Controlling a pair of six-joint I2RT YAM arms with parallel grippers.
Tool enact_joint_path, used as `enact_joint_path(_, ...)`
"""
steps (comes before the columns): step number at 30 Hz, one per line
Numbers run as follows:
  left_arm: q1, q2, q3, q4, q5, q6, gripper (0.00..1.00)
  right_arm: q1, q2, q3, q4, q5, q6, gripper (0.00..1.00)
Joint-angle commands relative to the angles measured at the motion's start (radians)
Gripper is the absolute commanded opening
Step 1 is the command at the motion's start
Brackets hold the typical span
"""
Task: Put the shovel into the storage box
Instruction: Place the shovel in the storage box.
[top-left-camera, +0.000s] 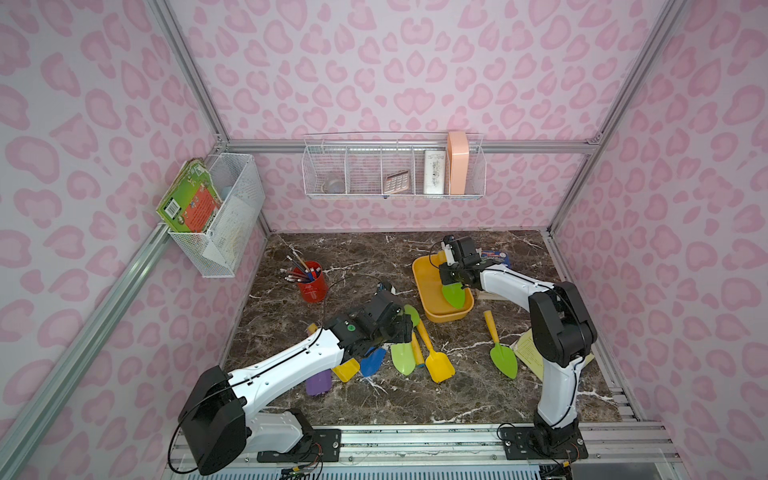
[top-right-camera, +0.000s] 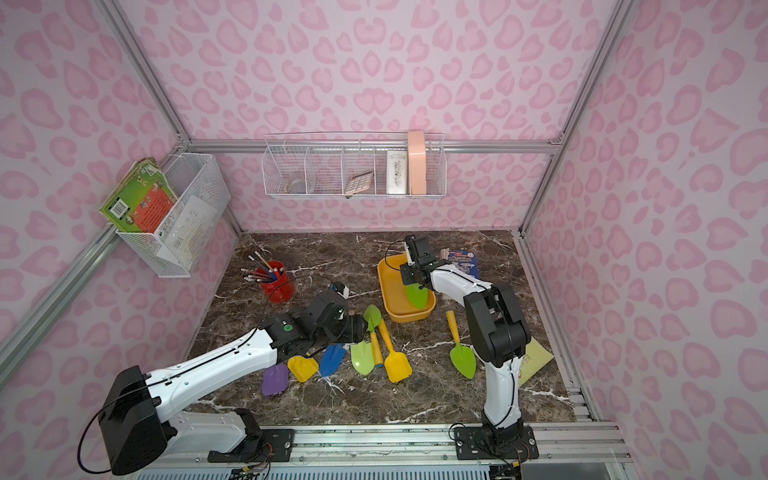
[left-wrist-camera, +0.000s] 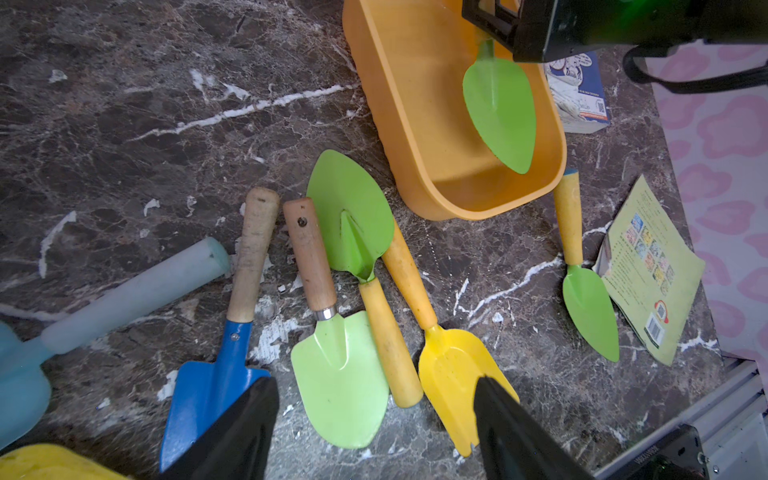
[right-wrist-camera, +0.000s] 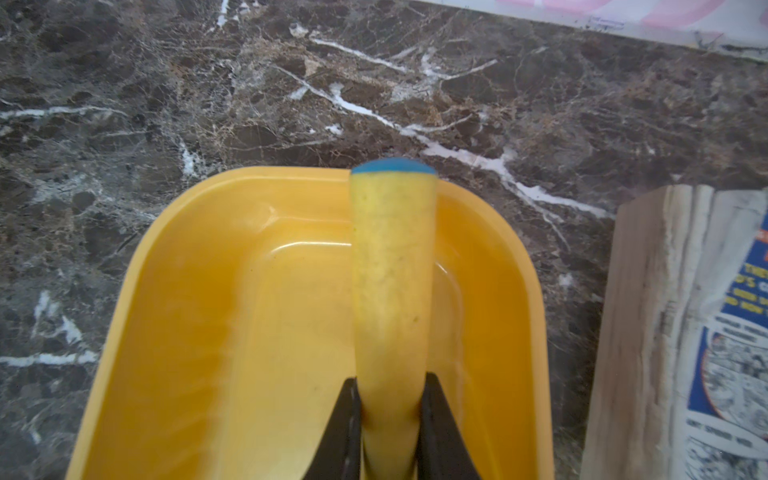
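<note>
The jaws of the right gripper (right-wrist-camera: 390, 399) pinch the yellow, blue-capped handle of a green-bladed shovel (right-wrist-camera: 392, 270), one black finger on each side of it. The shovel hangs tilted over the storage box (right-wrist-camera: 199, 316). In both top views its blade points down inside the box's near right corner. Whether the tip touches the box floor cannot be told. The storage box sits in the right half of the desk (top-left-camera: 365, 257), nearer the back edge, with a book (top-left-camera: 494, 258) just beside its right side. The left gripper (left-wrist-camera: 374, 386) has its jaws spread wide above loose shovels lying near the desk's middle: a blue shovel (left-wrist-camera: 208, 395), a pale green shovel (left-wrist-camera: 340, 374) and a yellow shovel (left-wrist-camera: 453, 370). Another green shovel (top-left-camera: 503, 360) lies apart, near the right edge.
</note>
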Motion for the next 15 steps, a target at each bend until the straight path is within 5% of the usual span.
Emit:
enact_joint_path(1, 0.001, -0.005, 0.000, 0.003, 0.002, 0.007, 0.79, -0.007, 0.018, 0.002, 0.038, 0.000, -0.001, 0.07)
enact_joint_path(15, 0.000, 0.008, -0.002, 0.002, 0.000, 0.001, 0.79, -0.014, 0.060, -0.009, 0.059, -0.013, 0.013, 0.19)
